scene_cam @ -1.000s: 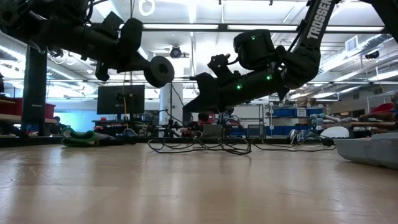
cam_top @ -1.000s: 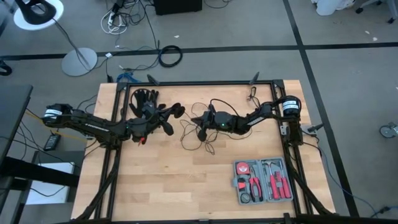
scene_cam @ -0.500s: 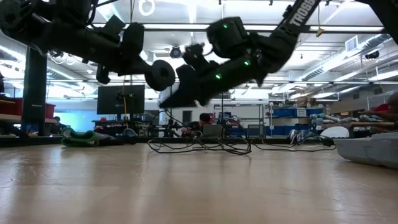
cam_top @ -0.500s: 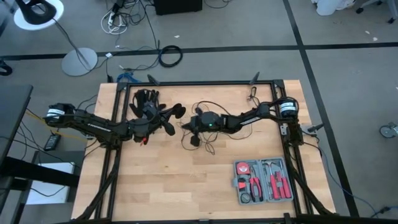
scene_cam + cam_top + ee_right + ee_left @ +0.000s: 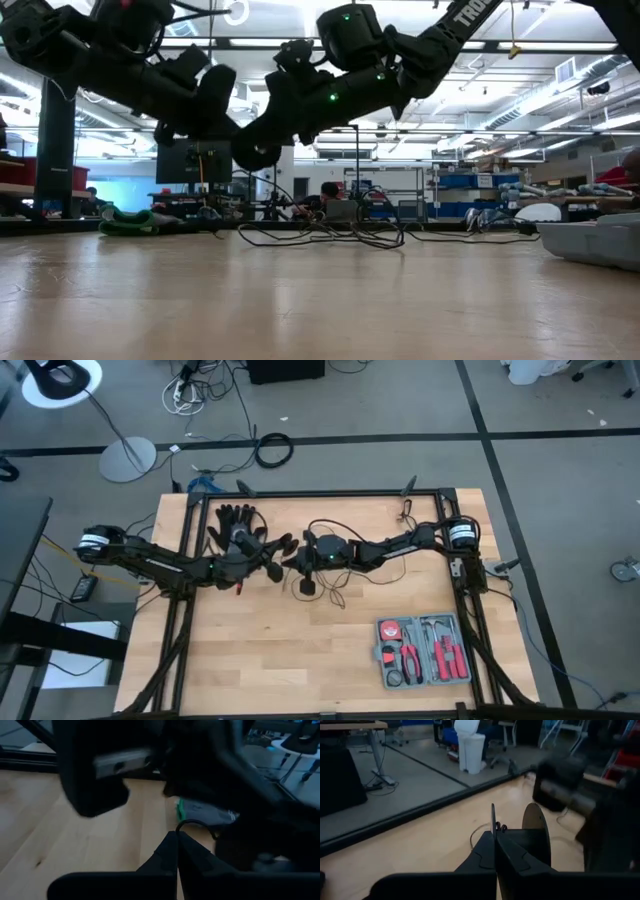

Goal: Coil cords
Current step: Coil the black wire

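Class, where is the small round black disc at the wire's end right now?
In the low view, the small round black disc hangs above the table's far middle, in the left gripper, with the right gripper alongside.

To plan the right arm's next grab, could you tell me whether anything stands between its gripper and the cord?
Nothing visible does: the right gripper, shut, hangs beside the disc held by the left gripper; the wire lies on the table below.

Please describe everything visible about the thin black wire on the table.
The wire is very thin and black and looks soft. It lies in loose, tangled loops on the wooden table, toward the far middle. One end carries a small round black disc, held up off the table by the shut left pincer. The shut right pincer is right beside it, near the wire. Whether it grips the wire cannot be seen.
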